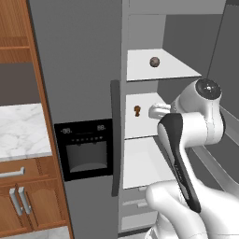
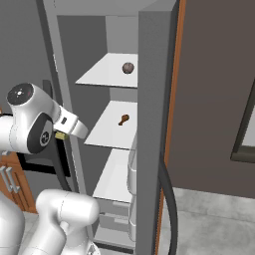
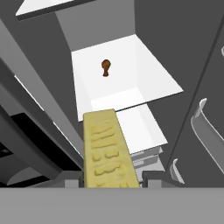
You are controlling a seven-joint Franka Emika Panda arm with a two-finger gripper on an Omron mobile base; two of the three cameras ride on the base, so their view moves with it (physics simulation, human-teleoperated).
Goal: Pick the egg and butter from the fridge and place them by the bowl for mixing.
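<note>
Claw (image 3: 111, 179) pinches the butter (image 3: 107, 151) by its near end — stiff but likely greasy, so grip firmly; egg (image 1: 154, 61) ahead, fragile

Home kitchen, open fridge (image 1: 84, 70) (white shelves), wood cabinets (image 1: 28, 205), marble counter (image 1: 21, 130)

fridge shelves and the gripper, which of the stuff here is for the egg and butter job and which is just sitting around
For the job:
- egg, on the upper shelf
- butter, held in the gripper
- fridge, door open

Just lying about:
- small brown mushroom-like item, on the middle shelf
- wooden cabinets and marble counter beside the fridge
</note>
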